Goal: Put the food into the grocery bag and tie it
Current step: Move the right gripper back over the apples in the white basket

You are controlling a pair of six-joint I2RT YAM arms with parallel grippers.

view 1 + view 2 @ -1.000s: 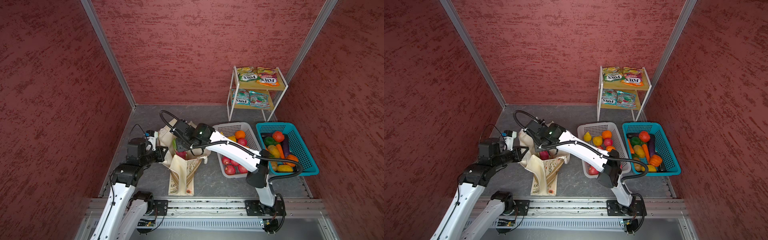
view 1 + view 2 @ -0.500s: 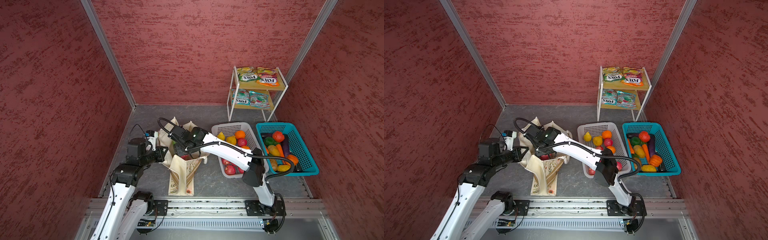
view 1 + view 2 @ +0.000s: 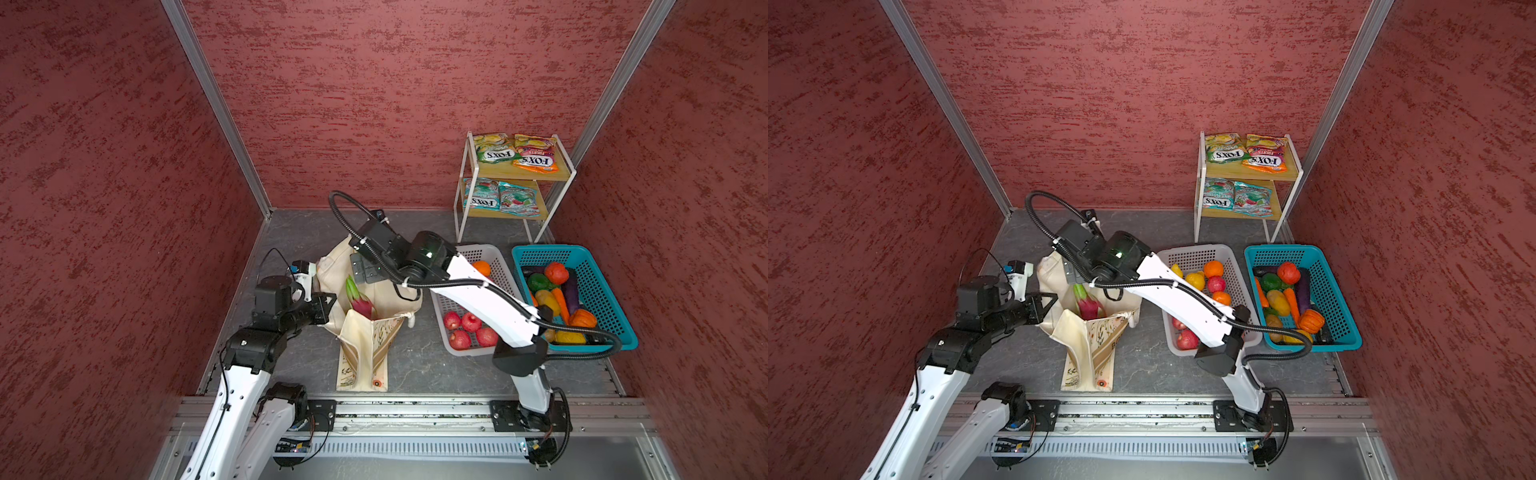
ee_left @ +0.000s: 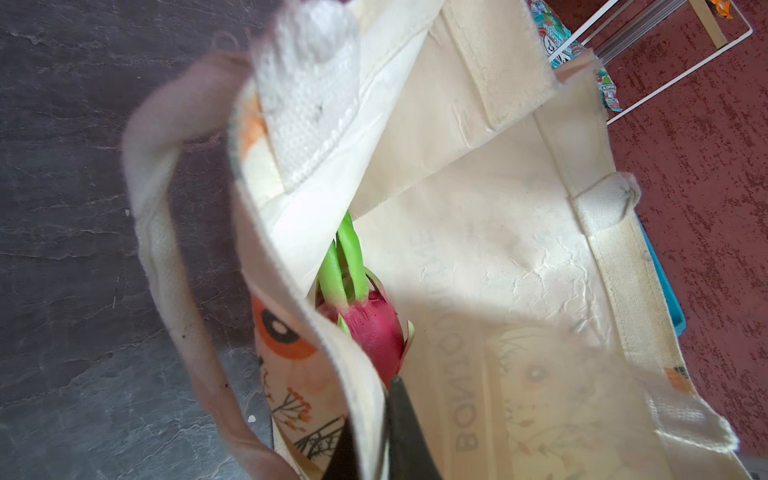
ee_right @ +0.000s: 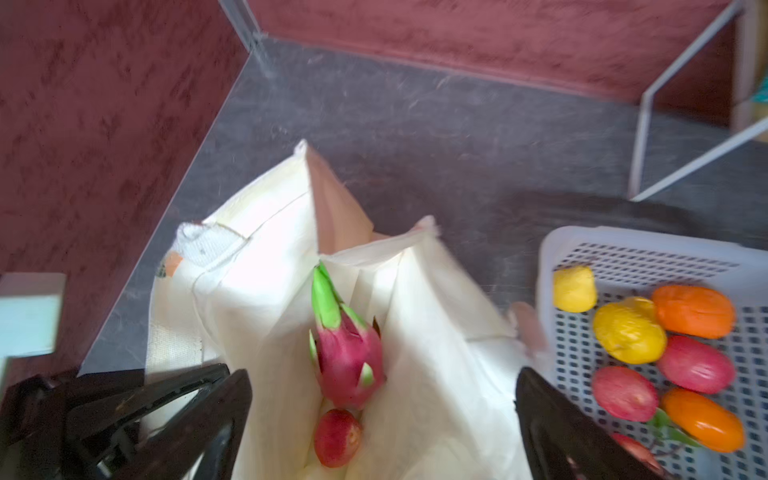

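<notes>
Your right gripper (image 5: 382, 374) has drawn up and back from the mouth of the grocery bag (image 3: 357, 336) since a second ago, and its jaws, half spread then, now stand wide apart with nothing between them.

Nearest the rail, your left gripper (image 4: 370, 440) is clenched on the bag's left rim, cream canvas pinched between its two dark fingers; in both top views it sits at the bag's left edge (image 3: 1044, 305). The bag slumps on the grey floor (image 3: 415, 365) between your two arms, its mouth gaping.

Inside lies a pink dragon fruit (image 5: 347, 365), green tips toward the back wall, with a red apple (image 5: 336, 436) just beside its blunt end. The open right gripper hangs above them.

Right of the bag stands the grey basket (image 3: 486, 249), holding more red apples (image 3: 469, 322), oranges (image 3: 1213, 268) and yellow fruit (image 3: 1196, 280). Just beside it, the teal basket (image 3: 548, 249) holds a tomato (image 3: 556, 272), an eggplant (image 3: 570, 291) and other vegetables.

Farthest back, the white-framed shelf (image 3: 461, 199) carries a green FOX'S packet (image 3: 492, 149) and an orange FOX'S packet (image 3: 534, 156) on top, and two more packets (image 3: 500, 199) below.
</notes>
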